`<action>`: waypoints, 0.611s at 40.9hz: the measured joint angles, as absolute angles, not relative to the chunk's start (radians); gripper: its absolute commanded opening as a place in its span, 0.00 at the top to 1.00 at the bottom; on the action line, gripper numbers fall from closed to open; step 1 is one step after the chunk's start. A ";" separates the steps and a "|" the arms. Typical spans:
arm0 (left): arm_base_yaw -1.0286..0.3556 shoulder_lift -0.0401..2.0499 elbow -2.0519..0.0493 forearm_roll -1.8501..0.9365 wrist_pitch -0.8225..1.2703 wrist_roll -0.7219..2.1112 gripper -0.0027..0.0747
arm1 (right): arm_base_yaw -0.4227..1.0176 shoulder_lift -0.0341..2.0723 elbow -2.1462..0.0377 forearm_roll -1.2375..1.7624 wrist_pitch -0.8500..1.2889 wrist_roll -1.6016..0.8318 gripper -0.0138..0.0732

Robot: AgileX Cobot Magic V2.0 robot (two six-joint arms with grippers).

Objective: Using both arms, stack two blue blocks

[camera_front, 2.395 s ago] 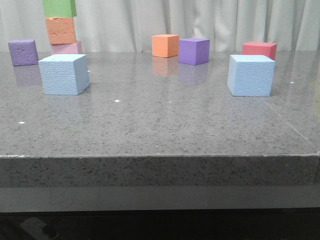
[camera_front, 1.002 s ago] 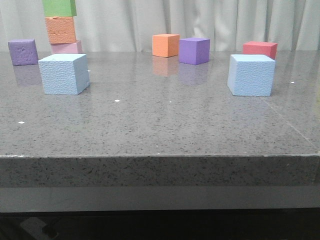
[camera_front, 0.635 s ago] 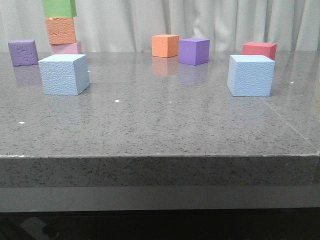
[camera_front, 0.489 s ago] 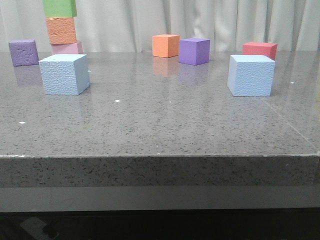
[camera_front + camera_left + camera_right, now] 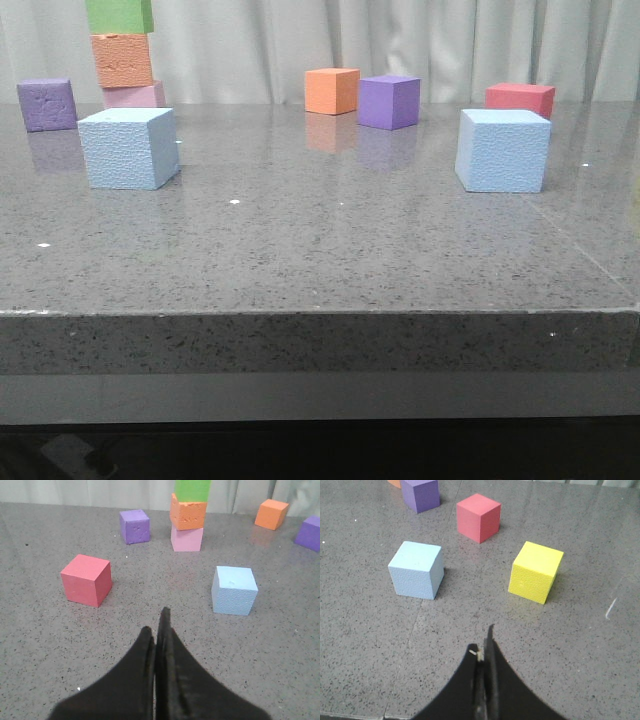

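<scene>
On the bench (image 5: 320,250), both blue blocks (image 5: 129,148) (image 5: 501,150) sit well apart, unstacked; left hand (image 5: 157,630) and right hand (image 5: 485,647) pressed together, empty—grasping not begun.

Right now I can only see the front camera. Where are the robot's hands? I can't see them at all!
Observer: Both are out of your picture. The left gripper hangs above the table, fingers pressed together, with the left blue block ahead of it.
Operator: And the other hand?
Observer: The right gripper is shut too, and it holds nothing. The right blue block sits ahead of it, untouched.
Operator: Are there any blocks I'm missing?
Observer: Yes, a yellow block stands on the table, apart from the right blue block. Your camera doesn't show it.
Operator: Any more?
Observer: One more: a second red block, seen only by the left wrist camera.
</scene>
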State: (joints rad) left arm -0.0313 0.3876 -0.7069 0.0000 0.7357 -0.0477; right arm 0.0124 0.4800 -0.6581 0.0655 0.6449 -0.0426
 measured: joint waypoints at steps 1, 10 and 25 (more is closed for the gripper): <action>-0.031 0.387 -0.705 0.000 0.736 -0.048 0.99 | 0.012 0.481 -0.658 0.065 0.643 -0.043 0.98; -0.031 0.387 -0.701 0.000 0.737 -0.048 0.99 | 0.012 0.481 -0.658 0.065 0.639 -0.043 0.98; -0.031 0.387 -0.701 0.000 0.736 -0.048 0.84 | 0.012 0.483 -0.658 0.065 0.624 -0.027 0.56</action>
